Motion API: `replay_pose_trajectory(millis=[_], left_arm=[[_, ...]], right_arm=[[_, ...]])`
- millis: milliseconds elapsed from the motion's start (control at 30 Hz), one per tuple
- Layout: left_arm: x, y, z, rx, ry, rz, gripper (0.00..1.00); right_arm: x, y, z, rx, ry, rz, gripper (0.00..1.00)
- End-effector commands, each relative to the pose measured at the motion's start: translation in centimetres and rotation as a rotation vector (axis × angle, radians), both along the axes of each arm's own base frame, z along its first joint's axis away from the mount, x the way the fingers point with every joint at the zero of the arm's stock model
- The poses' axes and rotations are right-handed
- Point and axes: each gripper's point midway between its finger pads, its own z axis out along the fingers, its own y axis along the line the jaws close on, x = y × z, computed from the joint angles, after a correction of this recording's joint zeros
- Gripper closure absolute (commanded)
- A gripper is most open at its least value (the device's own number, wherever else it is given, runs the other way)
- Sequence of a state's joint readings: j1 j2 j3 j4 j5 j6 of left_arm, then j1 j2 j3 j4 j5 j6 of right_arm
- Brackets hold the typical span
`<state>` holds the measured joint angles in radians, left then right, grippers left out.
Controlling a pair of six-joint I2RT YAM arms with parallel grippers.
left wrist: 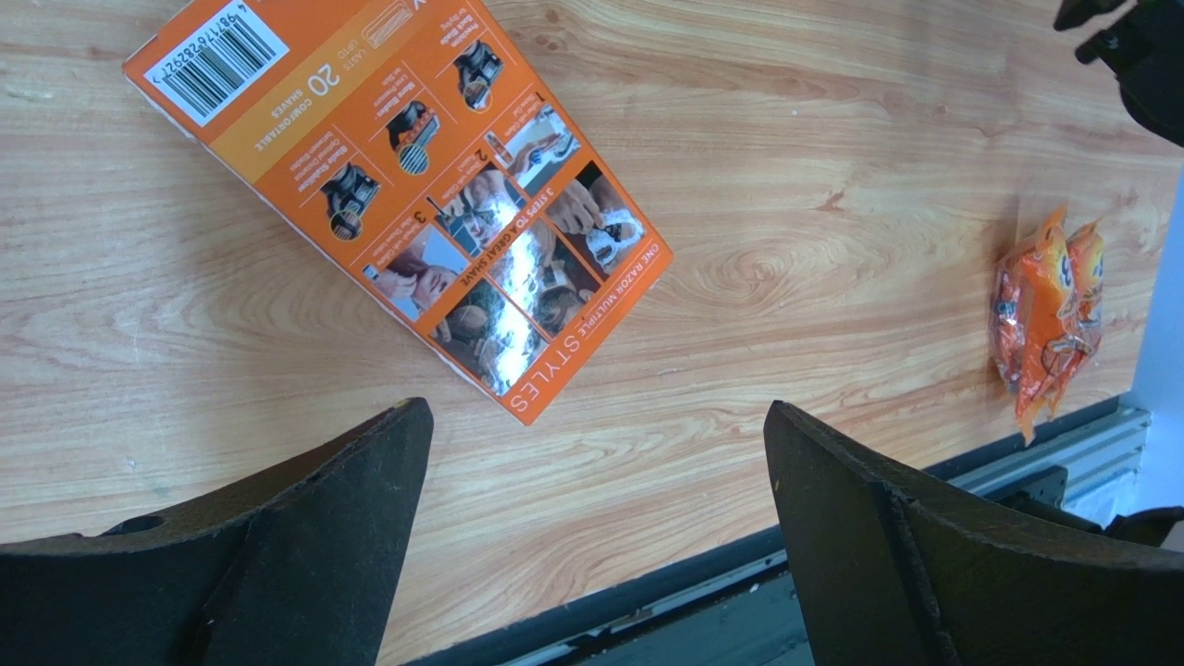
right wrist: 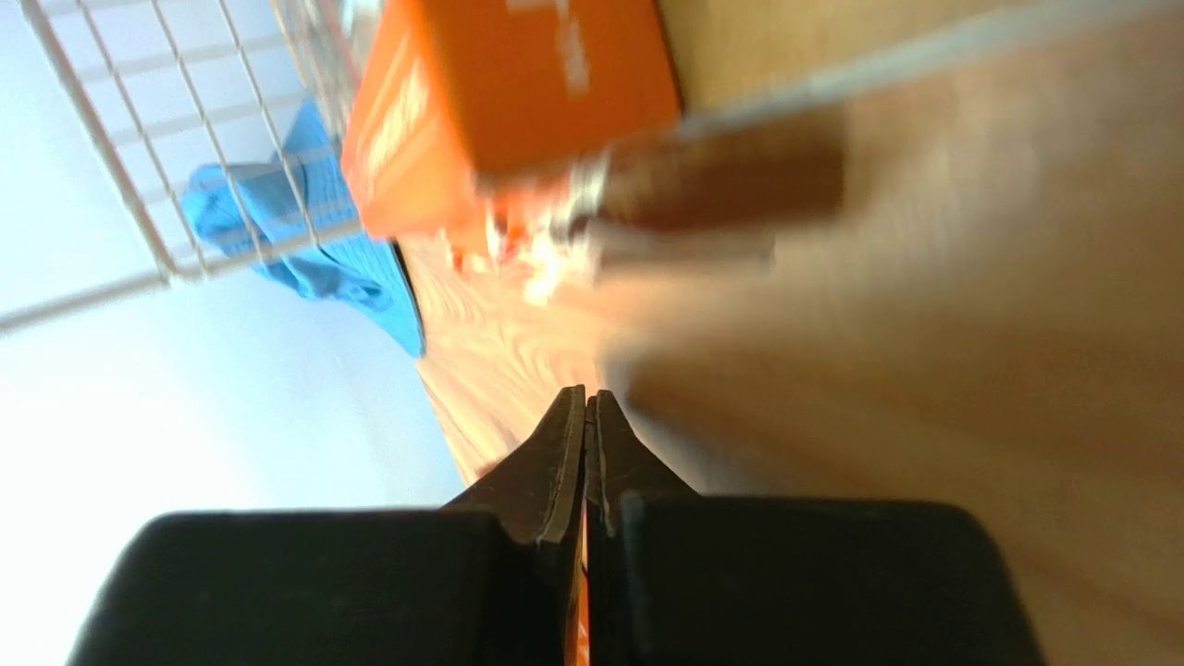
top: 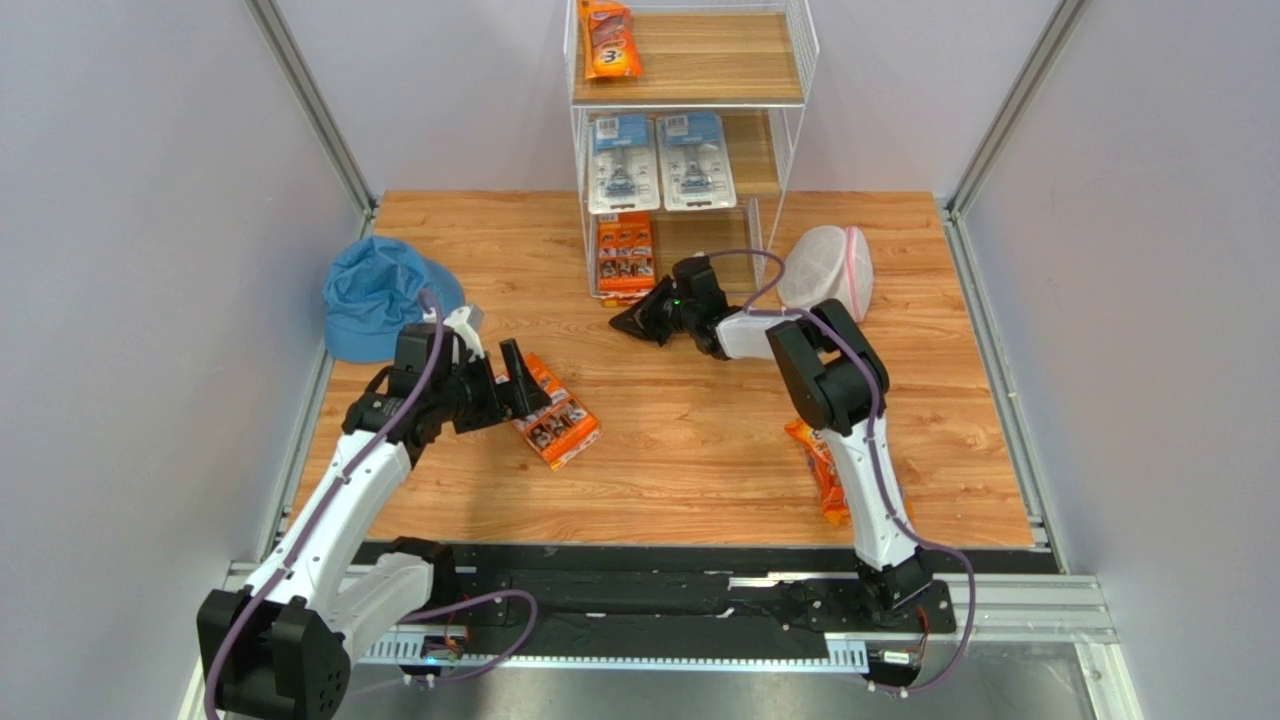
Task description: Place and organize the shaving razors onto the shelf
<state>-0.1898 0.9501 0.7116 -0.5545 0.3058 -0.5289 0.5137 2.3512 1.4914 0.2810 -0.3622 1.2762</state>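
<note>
A flat orange multi-pack (top: 558, 426) lies face down on the wooden table; the left wrist view shows its back with a barcode (left wrist: 403, 181). My left gripper (top: 522, 392) is open and empty beside the pack's left end, its jaws wide apart (left wrist: 598, 458). My right gripper (top: 621, 324) is shut, low near the foot of the shelf (top: 796, 68), with nothing visible in it (right wrist: 585, 405). The shelf holds a long orange bag (top: 609, 38) on top, two blister cards (top: 661, 162) in the middle, and an orange multi-pack (top: 625, 255) at the bottom. Another orange bag (top: 819, 468) lies by the right arm.
A blue bucket hat (top: 376, 296) lies at the far left and a white mesh bag with pink trim (top: 830, 270) sits right of the shelf. The table's front edge has a black rail (left wrist: 667, 590). The wire frame (right wrist: 167, 167) is close to my right gripper.
</note>
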Motion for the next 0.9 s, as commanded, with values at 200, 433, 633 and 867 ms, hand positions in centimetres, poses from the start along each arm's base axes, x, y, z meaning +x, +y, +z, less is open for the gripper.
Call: replay_pose_trajectory(millis=[200, 433, 633, 867], left_arm=[[0.7, -0.3, 1.6, -0.02, -0.026, 0.011, 0.02], [0.2, 0.6, 0.6, 0.004, 0.007, 0.065, 0.01], [0.0, 1.5, -1.3, 0.02, 0.098, 0.161, 0.01], [-0.5, 1.7, -5.7, -0.045, 0.254, 0.248, 0.01]], right_arm=[[-6.2, 0.4, 7.3, -0.052, -0.185, 0.15, 0.58], [-9.7, 0.7, 7.8, -0.114, -0.255, 0.224, 0.27], [-11.6, 4.0, 7.4, -0.162, -0.286, 0.358, 0.2], [-12.2, 5.7, 3.6, -0.208, -0.252, 0.421, 0.0]])
